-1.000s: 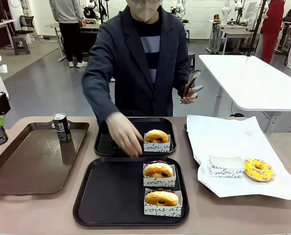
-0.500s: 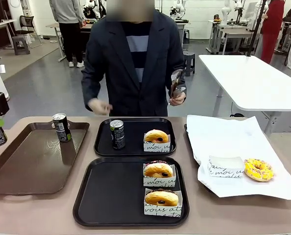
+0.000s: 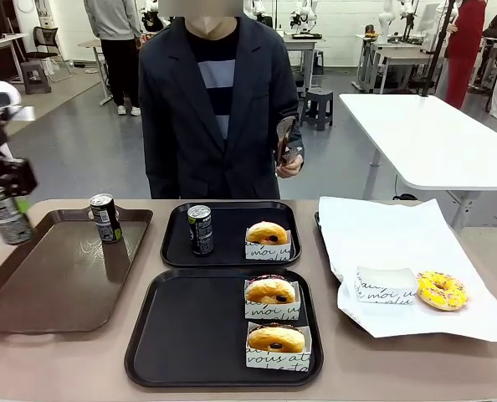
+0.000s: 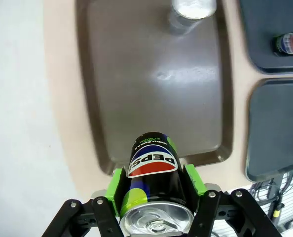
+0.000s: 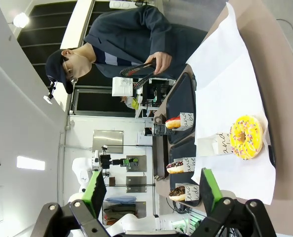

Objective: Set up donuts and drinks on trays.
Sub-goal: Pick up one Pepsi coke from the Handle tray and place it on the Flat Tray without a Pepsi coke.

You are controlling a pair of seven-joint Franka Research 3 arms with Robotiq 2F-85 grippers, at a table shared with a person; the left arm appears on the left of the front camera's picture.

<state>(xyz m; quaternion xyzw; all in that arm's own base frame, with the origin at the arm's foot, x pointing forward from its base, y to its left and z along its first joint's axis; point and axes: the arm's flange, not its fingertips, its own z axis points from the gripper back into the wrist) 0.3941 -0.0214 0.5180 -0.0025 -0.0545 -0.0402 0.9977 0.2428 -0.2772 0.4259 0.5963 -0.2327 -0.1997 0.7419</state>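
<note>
My left gripper [image 3: 6, 203] hangs over the left edge of the table, shut on a dark drink can [image 3: 12, 228]. In the left wrist view that can [image 4: 152, 163] sits between the green pads [image 4: 118, 183]. A second can [image 3: 105, 218] stands on the brown tray [image 3: 56, 285]. A third can [image 3: 200, 229] stands on the far black tray [image 3: 181, 251] beside a sleeved donut [image 3: 267, 234]. The near black tray [image 3: 190, 335] holds two sleeved donuts [image 3: 270, 293] [image 3: 275, 339]. My right gripper [image 5: 153, 192] is open and holds nothing.
White paper [image 3: 382, 234] at the right carries a yellow sprinkled donut [image 3: 441, 290] and an empty sleeve [image 3: 385, 285]. The person stands at the far side, holding tongs [image 3: 286, 142] up by the chest. The left half of the near black tray is bare.
The person set a can on the far black tray, drew the hand back and stood upright. My left gripper moved slightly right with its can.
</note>
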